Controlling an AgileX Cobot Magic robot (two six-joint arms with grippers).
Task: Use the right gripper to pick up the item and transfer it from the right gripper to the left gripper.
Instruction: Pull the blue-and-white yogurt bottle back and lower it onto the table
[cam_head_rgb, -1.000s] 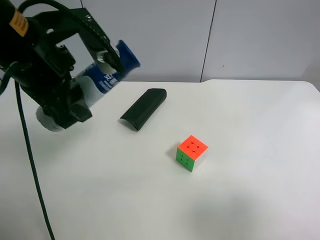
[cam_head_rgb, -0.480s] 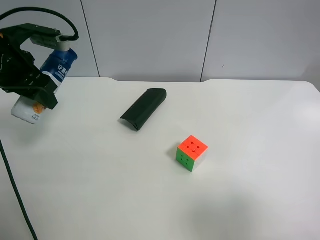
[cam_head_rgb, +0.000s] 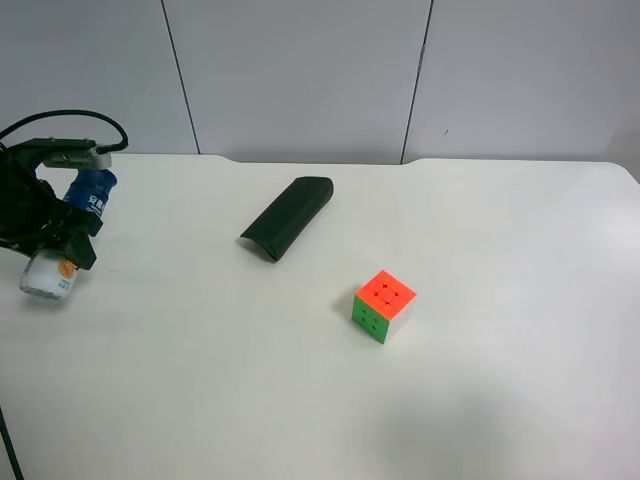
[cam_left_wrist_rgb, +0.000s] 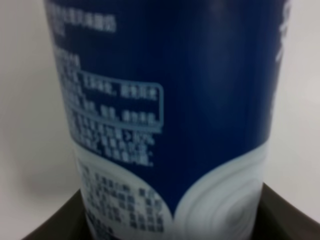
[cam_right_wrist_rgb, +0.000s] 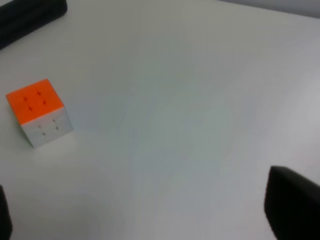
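Observation:
The item (cam_head_rgb: 62, 238), a white bottle with a blue label and dark blue cap, is tilted at the far left of the exterior high view. Its white base is low, near the table. The left gripper (cam_head_rgb: 50, 232) is shut on its middle. In the left wrist view the bottle (cam_left_wrist_rgb: 165, 100) fills the frame, with dark fingers (cam_left_wrist_rgb: 287, 215) beside its lower part. The right gripper (cam_right_wrist_rgb: 145, 205) shows only in the right wrist view. It is open and empty over bare table, to the right of the cube. The right arm is out of the exterior high view.
An orange-green puzzle cube (cam_head_rgb: 383, 306) sits mid-table and also shows in the right wrist view (cam_right_wrist_rgb: 40, 112). A dark green flat pouch (cam_head_rgb: 287, 216) lies behind it, its edge seen in the right wrist view (cam_right_wrist_rgb: 30, 15). The white table (cam_head_rgb: 500, 250) has its far edge against a grey wall.
The left arm, holding the bottle, has moved down and toward the left edge of the exterior high view. The bottle is now lower and close to the table. Cube and pouch have not moved.

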